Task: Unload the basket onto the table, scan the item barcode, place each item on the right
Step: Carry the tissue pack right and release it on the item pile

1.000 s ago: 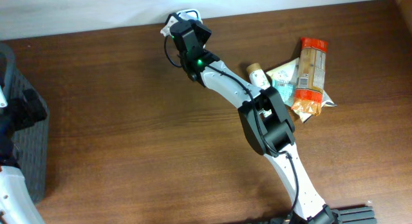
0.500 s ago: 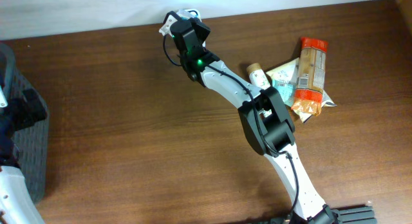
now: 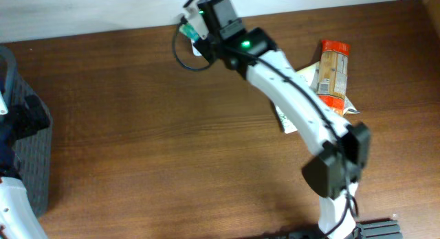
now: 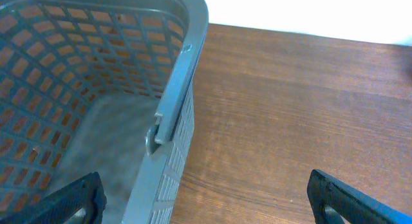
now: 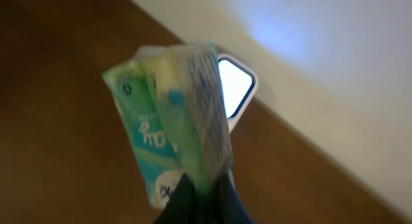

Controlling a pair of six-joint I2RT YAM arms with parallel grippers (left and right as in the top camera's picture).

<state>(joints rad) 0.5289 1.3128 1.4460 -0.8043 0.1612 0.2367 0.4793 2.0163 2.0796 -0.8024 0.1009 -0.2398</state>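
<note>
While the right pincer is pressed together on its lower end, the green packet stands roughly upright in the centre of the right wrist view. The packet is green and teal with white lettering. The print is blurred, and no barcode can be made out on the visible face. Directly behind the upper right corner of the packet sits a white device with rounded corners and a bright rectangular window. Whether the packet touches it cannot be determined.

In the overhead view, the packet appears at the upper centre of the frame, held over the far edge of the brown wooden desk, just beside the pale wall. The right arm runs from the lower right of the frame diagonally up to the packet, with a green light lit near its wrist.

At the upper right of the overhead frame, an orange snack pack lies on the desk on top of pale packets; part of this pile is hidden under the arm.

The left pincer is spread wide and holds nothing; its dark fingers show in the two lower corners of the left wrist view. It hangs above the rim of a grey lattice basket, which occupies the left edge of the desk, well apart from the packet.
</note>
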